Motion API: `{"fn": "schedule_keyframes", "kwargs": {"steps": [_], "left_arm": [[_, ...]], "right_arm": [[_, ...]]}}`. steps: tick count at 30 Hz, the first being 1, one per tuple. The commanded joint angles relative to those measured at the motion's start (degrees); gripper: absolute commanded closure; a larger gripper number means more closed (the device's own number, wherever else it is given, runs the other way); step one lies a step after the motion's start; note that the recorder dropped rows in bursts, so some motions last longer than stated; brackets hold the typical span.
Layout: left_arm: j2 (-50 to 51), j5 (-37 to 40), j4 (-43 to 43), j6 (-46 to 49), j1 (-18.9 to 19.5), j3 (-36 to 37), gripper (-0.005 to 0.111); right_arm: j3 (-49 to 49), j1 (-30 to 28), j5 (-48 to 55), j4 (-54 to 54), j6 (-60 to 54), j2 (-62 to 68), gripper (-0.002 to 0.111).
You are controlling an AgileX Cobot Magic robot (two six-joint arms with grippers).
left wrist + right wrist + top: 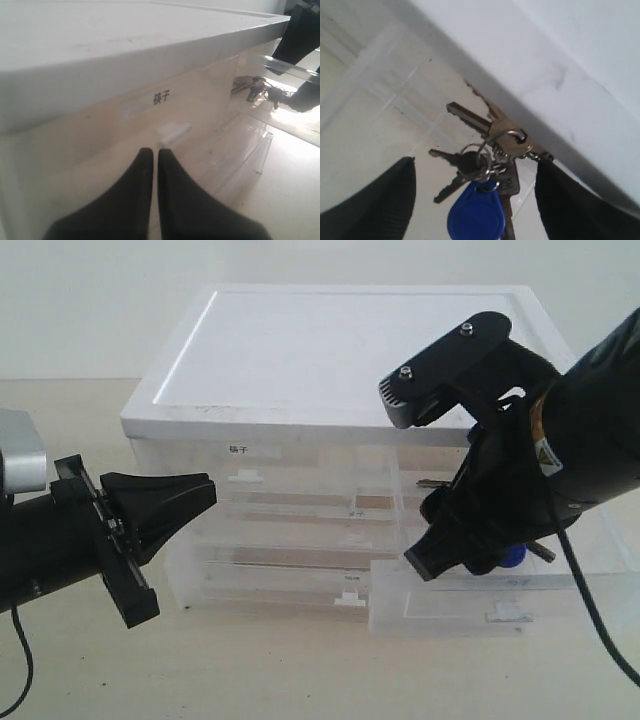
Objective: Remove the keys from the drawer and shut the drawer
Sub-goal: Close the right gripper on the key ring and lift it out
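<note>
The keys [487, 150], silver on a ring with a blue fob [476, 214], lie on the floor of the pulled-out clear drawer [440, 605]. My right gripper [475, 167] reaches down into that drawer, open, with one finger on each side of the bunch and neither touching it. In the exterior view the right gripper [440, 552] hides most of the keys, and only the blue fob [512, 558] and bits of key blades peek out. The left gripper [205, 490] is shut on nothing and hovers in front of the cabinet's left side. Through the clear plastic, the left wrist view shows the keys [255, 87].
The white-topped drawer cabinet [330, 350] stands on a beige table. A half-width drawer with a bold black label [161, 98] and white tab [172, 132] is just ahead of the left gripper [155, 152]. Full-width clear drawers [290, 540] sit below it.
</note>
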Motion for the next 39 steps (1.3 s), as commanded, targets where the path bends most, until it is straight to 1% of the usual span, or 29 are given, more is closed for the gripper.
{"fn": "schedule_keyframes", "kwargs": {"steps": [1, 5, 6, 8, 13, 16, 20, 28, 34, 39], "left_arm": [[0.14, 0.01, 0.68, -0.97, -0.09, -0.25, 0.102], [0.14, 0.01, 0.68, -0.97, -0.09, -0.25, 0.102], [0.14, 0.01, 0.68, -1.12, -0.09, -0.25, 0.102], [0.14, 0.01, 0.68, -1.12, -0.09, -0.25, 0.102], [0.14, 0.01, 0.68, -1.37, -0.09, -0.25, 0.102], [0.14, 0.01, 0.68, -1.37, -0.09, -0.25, 0.102], [0.14, 0.01, 0.68, -1.37, -0.09, -0.25, 0.102], [0.14, 0.01, 0.78, -1.38, -0.09, -0.25, 0.102], [0.14, 0.01, 0.92, -1.38, -0.09, -0.25, 0.102], [0.14, 0.01, 0.92, -1.38, -0.09, -0.25, 0.102]], "right_arm": [[-0.11, -0.18, 0.08, -4.1, 2.92, 2.35, 0.051], [-0.11, -0.18, 0.08, -4.19, 1.98, 3.93, 0.078], [-0.11, -0.18, 0.08, -4.19, 0.8, 3.93, 0.09], [-0.11, -0.18, 0.08, -4.19, -1.12, 3.8, 0.107], [-0.11, 0.14, -1.05, -3.44, -3.29, 1.96, 0.108], [-0.11, 2.28, -1.33, -4.3, -4.94, -0.64, 0.108], [-0.11, 5.06, -1.33, -7.79, -4.39, -3.35, 0.108], [-0.11, 5.17, -1.32, -7.91, -4.18, -4.3, 0.108], [-0.11, 5.17, -1.32, -9.13, -4.18, -11.03, 0.108], [-0.37, 5.17, -1.59, -8.98, -4.78, -12.92, 0.108]]}}
